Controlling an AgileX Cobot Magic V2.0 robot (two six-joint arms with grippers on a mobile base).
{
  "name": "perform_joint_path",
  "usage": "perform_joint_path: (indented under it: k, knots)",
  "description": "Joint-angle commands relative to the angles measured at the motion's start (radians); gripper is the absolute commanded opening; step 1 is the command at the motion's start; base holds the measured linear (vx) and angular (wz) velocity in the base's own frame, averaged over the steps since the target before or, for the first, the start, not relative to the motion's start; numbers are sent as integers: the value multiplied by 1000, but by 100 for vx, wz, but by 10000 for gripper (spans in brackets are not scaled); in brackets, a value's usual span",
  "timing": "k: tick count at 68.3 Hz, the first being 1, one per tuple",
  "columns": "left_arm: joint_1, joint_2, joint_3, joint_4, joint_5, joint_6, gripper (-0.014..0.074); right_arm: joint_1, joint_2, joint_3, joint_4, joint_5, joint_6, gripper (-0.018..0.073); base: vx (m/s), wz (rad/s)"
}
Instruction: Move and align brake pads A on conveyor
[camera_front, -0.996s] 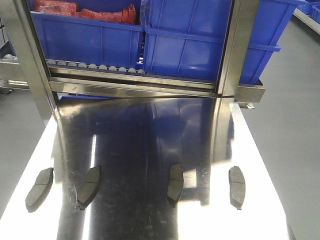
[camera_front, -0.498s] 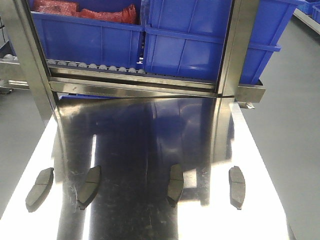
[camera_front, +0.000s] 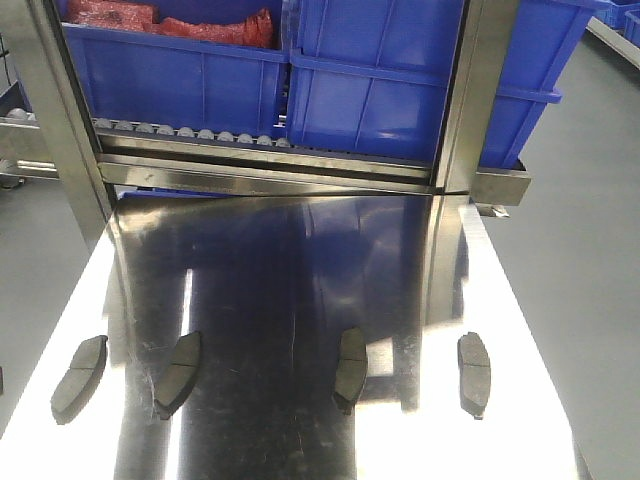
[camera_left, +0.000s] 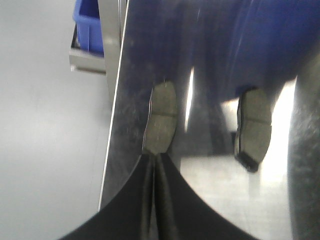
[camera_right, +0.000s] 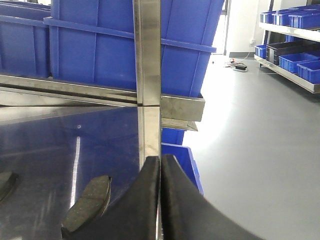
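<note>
Of the arms, only the black fingers of each pincer are shown, cut off by the lower border of the wrist views. The left wrist view is blurred, so surface detail is hard to make out there. Four pads are laid in a loose row on the shiny steel table (camera_front: 270, 270), near its front edge and well apart from one another: the leftmost pad (camera_front: 79, 377), the second pad (camera_front: 178, 373), the third pad (camera_front: 350, 369) and the rightmost pad (camera_front: 474, 373). Each is seen as a flat, slightly curved, grey-brown piece with a groove across its middle and a dark edge; the two left ones are tilted slightly. Behind the table, blue bins (camera_front: 370, 90) are carried in a steel rack (camera_front: 465, 100). The left pincer (camera_left: 152, 157) is closed on nothing, its tip well above the table, only lining up with the near end of the leftmost pad in the wrist view. The right pincer (camera_right: 160, 159) is likewise closed and empty, near the table's right edge, with the rightmost pad just to its left. Another pad is cut off at that view's left border.
</note>
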Motion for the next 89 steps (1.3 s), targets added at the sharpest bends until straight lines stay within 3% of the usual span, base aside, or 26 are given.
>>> perform_joint_path:
  k: [1,28,46,61,73,82,89]
  knots:
    - [0,0,-32,-12,-21,-5,-4,-6,-9,12,-10,-73,-4,-12,0,0]
    - [0,24,-34,4,7,26,34,-6,-9,12,-10,-73,-4,-12,0,0]
    - [-1,45,-35,1,10,58,279,-6,-9,12,-10,-73,-4,-12,0,0]
    - [-1,83,-80,2,3,132,456,-6,-9,12,-10,-73,-4,-12,0,0]
    - [-13,243,-215,-12,86,158,469,-6,-9,12,-10,-73,-4,-12,0,0]
    - [-73,400,-314,-51,132,229,469,-6,-9,12,-10,-73,-4,-12,0,0]
    - [-94,522,-377,-49,137,199,469,-6,-9,12,-10,-73,-4,-12,0,0]
